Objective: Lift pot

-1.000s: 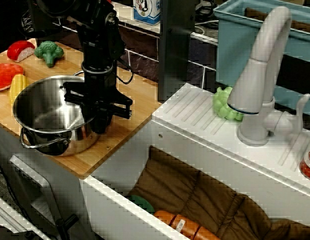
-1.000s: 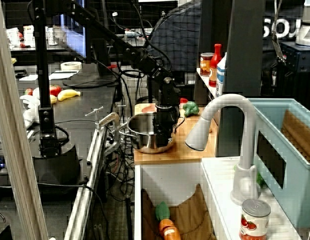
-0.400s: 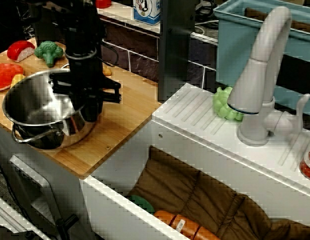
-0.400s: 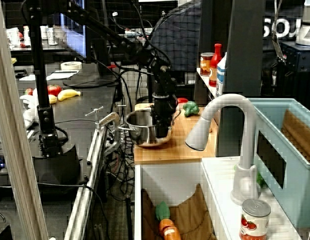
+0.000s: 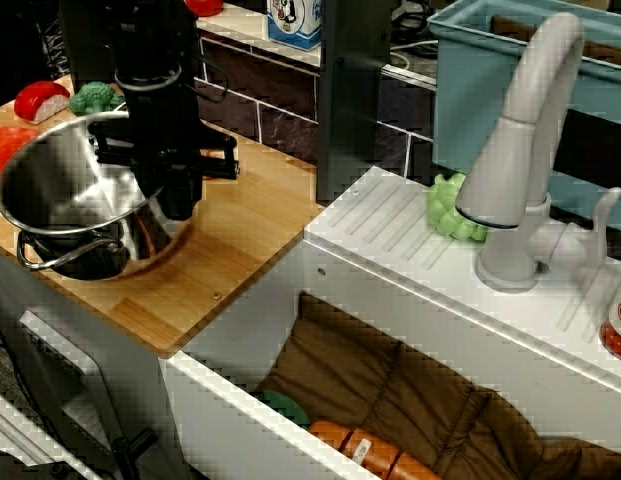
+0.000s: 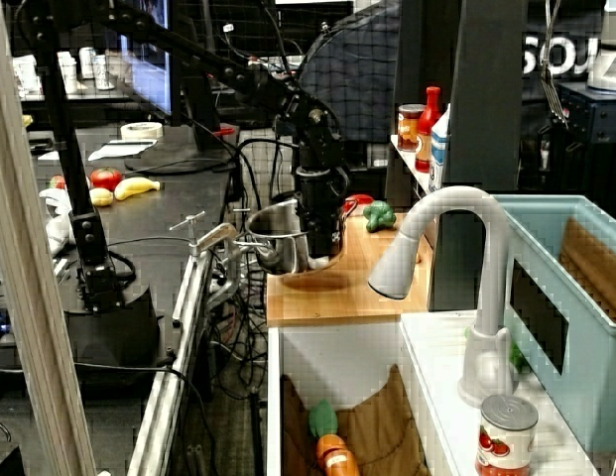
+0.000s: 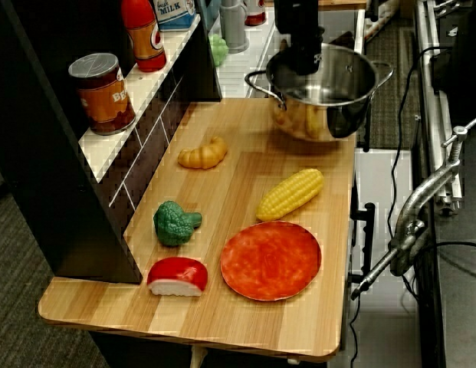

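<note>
- Seen from the sink side, the pot [image 5: 75, 205] is hanging tilted with its near side dipping, higher and further left than a second ago, when it was sitting flat on the desk [image 5: 240, 230]. The end effector [image 5: 170, 195] is pinching the right-hand rim, jaws closed on the wall. By my reading, the lift is well under way.
- Looking along the counter from farther back, the pot [image 6: 283, 243] is clearing the desk [image 6: 337, 293], a shadow lying beneath it. It is overhanging the left edge, near a metal clamp [image 6: 213, 238]; open air is sitting above.
- Looking down the length of the board, the pot [image 7: 326, 92] is floating at the far end, with the end effector [image 7: 303, 57] gripping its left rim. The corn [image 7: 291, 193], croissant [image 7: 203, 153] and red plate [image 7: 270, 259] are lying nearer, well apart from it. Continuing upward is looking unobstructed; the one-sided grip may let the pot swing.
</note>
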Motion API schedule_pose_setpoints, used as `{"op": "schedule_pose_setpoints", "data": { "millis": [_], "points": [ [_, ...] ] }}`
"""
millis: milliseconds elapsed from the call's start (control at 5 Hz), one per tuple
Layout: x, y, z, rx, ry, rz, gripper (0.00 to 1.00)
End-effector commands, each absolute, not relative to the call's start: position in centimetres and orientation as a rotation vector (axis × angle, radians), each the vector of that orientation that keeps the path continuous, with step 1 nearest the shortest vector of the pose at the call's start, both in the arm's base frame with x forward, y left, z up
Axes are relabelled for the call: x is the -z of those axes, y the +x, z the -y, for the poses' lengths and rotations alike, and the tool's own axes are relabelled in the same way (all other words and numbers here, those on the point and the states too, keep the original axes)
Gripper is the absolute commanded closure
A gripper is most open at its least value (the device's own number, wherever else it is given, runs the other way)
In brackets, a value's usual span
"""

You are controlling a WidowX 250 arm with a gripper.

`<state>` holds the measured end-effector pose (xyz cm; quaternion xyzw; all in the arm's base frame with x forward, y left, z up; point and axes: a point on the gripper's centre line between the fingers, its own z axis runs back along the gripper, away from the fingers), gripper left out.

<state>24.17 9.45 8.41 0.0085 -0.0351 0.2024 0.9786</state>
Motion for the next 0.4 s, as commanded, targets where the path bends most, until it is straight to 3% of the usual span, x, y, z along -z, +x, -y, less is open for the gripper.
{"op": "schedule_pose_setpoints", "data": {
  "millis": [0, 200],
  "points": [
    [-12.8, 25.0, -10.0, -0.408, 0.017, 0.205, 1.00],
    [-13.9, 25.0, -9.9, -0.408, 0.007, 0.229, 1.00]
  ]
}}
